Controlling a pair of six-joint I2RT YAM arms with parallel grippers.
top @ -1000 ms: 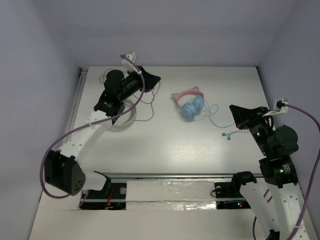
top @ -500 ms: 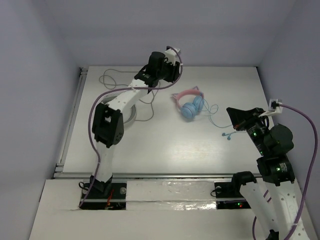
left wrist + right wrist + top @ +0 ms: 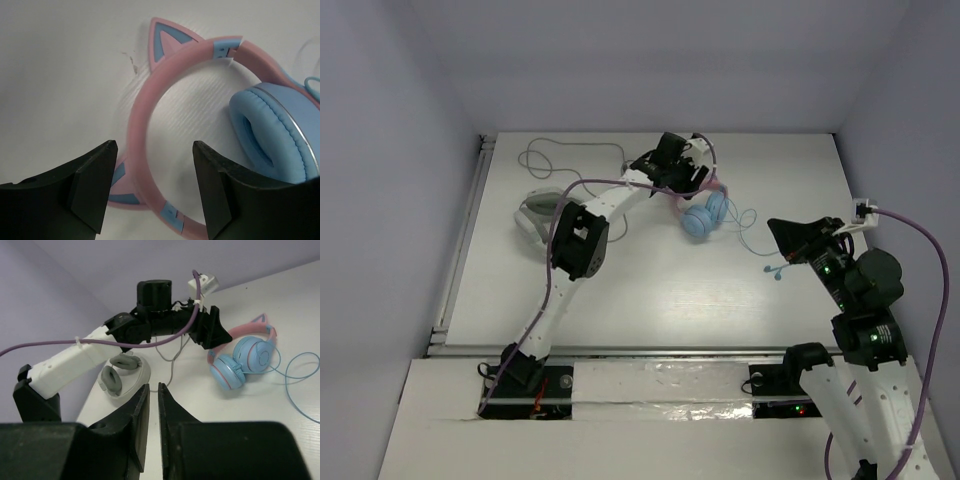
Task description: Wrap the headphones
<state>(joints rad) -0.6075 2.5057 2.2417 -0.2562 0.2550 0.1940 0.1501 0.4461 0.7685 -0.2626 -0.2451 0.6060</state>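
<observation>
Headphones (image 3: pixel 145 100), pink cat-eared band and round blue cups, on white tabletop (image 3: pixel 650 290) right under left claw (image 3: pixel 154 150), spread wide. Right claw (image 3: pixel 153 387) pinched narrow, holding nothing.

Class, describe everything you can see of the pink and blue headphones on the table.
The headphones lie flat on the white table, towards its far side. The pink, plastic-looking headband carries two pink cat ears with blue bands around pink centres. The two round light-blue earcups look padded and sit close together. A thin light-blue cable loops loosely to their right. The open left gripper hovers over the headband, seemingly not touching.
</observation>
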